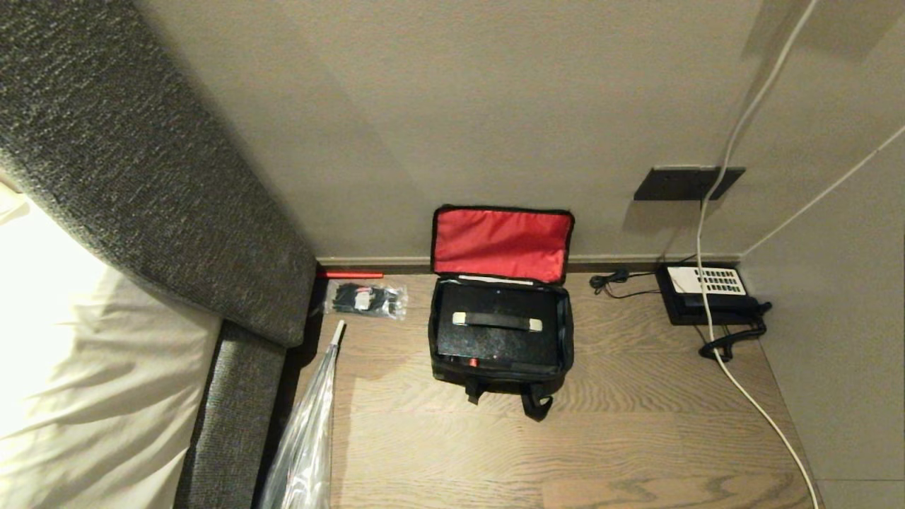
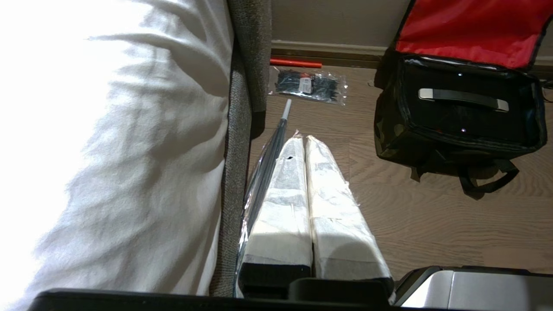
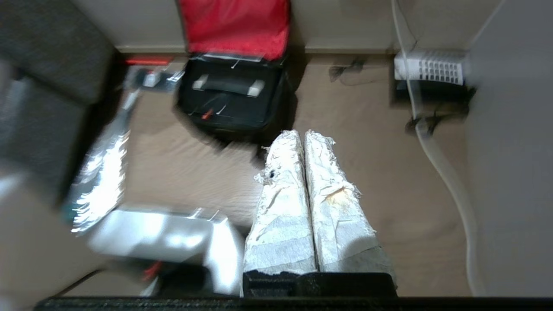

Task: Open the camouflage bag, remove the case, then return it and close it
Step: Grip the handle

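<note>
The right gripper (image 3: 304, 136) hangs above the wood floor (image 1: 636, 424) with its two tape-wrapped fingers (image 3: 285, 203) pressed together and nothing between them; its tips point toward the near edge of the camouflage bag (image 3: 235, 116), still apart from it. The left gripper (image 2: 302, 140) has its wrapped fingers (image 2: 285, 194) likewise pressed flat against each other, empty, well apart from the bag and close beside the clear folded umbrella (image 2: 263, 172) that lies along the foot of the bed. Neither arm shows in the head view. There the camouflage bag (image 1: 562, 332) stands on the floor against the wall, its lid thrown back upright so the red lining (image 1: 500, 244) faces forward, and its strap handles (image 1: 534, 403) trail on the floor at the near side. The case (image 1: 498, 339) lies flat inside the bag, filling the opening, with a black carry handle with pale ends (image 1: 497, 320) across its top and a small red knob (image 1: 472, 362) at its near edge. Left of the bag, near the skirting, lies a clear packet of black cable ties (image 1: 365, 299), and behind it a red rod (image 1: 351, 274) rests along the skirting. To the right sits a black telephone with a white keypad (image 1: 707, 293), its cord coiled beside it, and a white cable (image 1: 707, 212) runs down the wall from above, past a dark wall plate (image 1: 686, 184). The grey upholstered bed frame (image 1: 141, 184) and white bedding (image 1: 78, 353) fill the left side.
</note>
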You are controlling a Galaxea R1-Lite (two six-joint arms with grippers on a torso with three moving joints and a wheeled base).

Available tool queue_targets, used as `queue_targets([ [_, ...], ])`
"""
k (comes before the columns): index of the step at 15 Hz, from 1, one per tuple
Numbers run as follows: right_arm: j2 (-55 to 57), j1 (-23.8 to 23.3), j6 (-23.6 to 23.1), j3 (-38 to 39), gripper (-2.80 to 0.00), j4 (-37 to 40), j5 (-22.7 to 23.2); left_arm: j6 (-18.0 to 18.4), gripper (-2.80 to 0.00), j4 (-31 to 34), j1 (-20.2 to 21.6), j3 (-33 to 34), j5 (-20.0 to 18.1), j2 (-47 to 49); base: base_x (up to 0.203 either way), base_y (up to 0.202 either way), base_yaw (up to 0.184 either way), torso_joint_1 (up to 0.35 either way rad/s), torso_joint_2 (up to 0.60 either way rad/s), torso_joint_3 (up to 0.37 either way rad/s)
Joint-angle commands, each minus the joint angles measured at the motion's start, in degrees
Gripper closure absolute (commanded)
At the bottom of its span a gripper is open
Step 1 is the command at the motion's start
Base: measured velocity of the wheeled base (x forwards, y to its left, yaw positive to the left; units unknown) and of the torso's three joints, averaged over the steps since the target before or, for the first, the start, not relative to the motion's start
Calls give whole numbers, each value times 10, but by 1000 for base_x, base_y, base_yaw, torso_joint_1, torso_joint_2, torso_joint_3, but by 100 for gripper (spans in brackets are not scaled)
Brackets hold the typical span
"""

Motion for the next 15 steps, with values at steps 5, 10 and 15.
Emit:
queue_targets([
  [5, 293, -10, -1, -170, 0, 186, 63, 1, 0, -1, 0, 1, 0, -1, 0, 0, 0, 0, 0, 0],
  [10, 746, 28, -169, -251, 0, -169, 24, 1, 0, -1, 1, 2, 0, -1, 0, 0, 0, 0, 0, 0],
  [15, 954, 226, -250, -107, 0, -608, -132, 1, 0, -1, 0, 1, 0, -1, 0, 0, 0, 0, 0, 0],
])
